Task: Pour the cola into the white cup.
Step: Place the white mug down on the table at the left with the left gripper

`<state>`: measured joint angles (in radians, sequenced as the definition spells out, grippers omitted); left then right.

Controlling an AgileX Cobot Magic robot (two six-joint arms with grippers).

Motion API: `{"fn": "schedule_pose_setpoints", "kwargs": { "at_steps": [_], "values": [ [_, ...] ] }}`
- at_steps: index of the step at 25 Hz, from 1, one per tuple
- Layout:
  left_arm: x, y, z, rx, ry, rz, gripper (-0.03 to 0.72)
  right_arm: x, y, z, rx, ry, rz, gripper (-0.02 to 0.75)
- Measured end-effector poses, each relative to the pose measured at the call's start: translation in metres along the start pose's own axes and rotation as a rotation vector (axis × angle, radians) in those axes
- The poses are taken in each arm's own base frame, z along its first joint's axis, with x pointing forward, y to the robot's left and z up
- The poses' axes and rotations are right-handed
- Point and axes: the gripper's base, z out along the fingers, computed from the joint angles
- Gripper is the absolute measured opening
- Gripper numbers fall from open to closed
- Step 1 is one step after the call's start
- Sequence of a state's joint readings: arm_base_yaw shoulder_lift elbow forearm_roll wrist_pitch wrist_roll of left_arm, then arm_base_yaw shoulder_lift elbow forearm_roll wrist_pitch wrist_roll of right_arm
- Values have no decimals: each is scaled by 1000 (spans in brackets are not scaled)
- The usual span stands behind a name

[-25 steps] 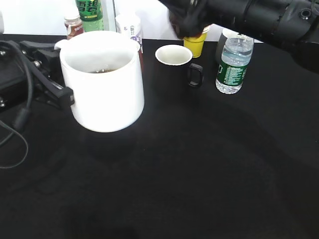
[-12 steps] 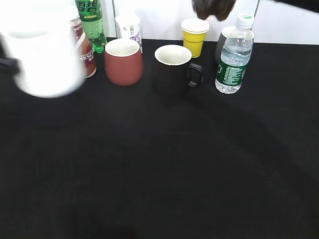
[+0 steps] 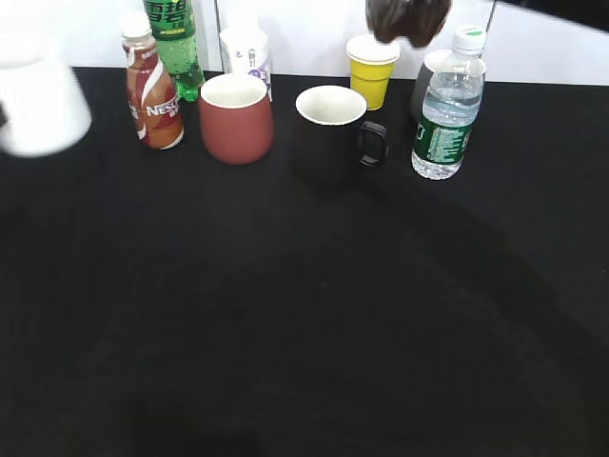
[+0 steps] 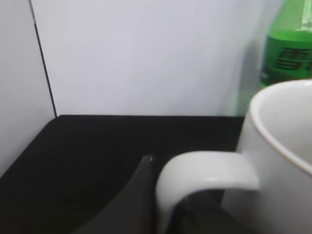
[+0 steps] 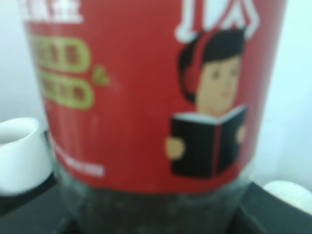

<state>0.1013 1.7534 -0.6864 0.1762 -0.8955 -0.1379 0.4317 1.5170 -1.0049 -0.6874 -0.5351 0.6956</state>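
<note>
The white cup [image 3: 38, 105] is a blurred shape held above the table at the far left edge of the exterior view. In the left wrist view my left gripper [image 4: 163, 204] is shut on its loop handle [image 4: 204, 173], one dark finger outside the loop and one inside. The cup's body [image 4: 282, 161] fills the right of that view. The cola [image 5: 146, 87], with its red label, fills the right wrist view and hides my right gripper's fingers. Only its dark bottom [image 3: 407, 19] shows in the exterior view, hanging above the back row.
Along the back of the black table [image 3: 304, 314] stand a Nescafe bottle [image 3: 152, 95], a green soda bottle [image 3: 176, 38], a white carton [image 3: 245, 52], a maroon cup [image 3: 235, 116], a black mug [image 3: 330, 129], a yellow cup [image 3: 371, 69] and a water bottle [image 3: 447, 105].
The white cup has swung from close in front of the camera to the far left edge. The right arm has mostly left the exterior view, and the cola's bottom now hangs at the top.
</note>
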Motion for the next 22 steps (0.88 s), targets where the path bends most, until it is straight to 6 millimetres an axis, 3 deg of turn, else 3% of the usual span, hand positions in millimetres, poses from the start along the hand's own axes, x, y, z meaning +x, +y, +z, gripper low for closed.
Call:
{"fn": "schedule_pose_setpoints", "kwargs": {
  "at_steps": [5,11,19,22],
  "values": [
    [25,12,77,-7,-17,-4,36,4,-1,2,3,12,-23,385],
    [51,21,135,-14,-11,2,36,4,-1,2,3,13,-41,385],
    [60,13,151,8,1,1,61,4,-1,2,4,13,-42,385],
    [57,11,150,26,-5,12,267,4,-1,2,4,14,-43,385]
  ]
}}
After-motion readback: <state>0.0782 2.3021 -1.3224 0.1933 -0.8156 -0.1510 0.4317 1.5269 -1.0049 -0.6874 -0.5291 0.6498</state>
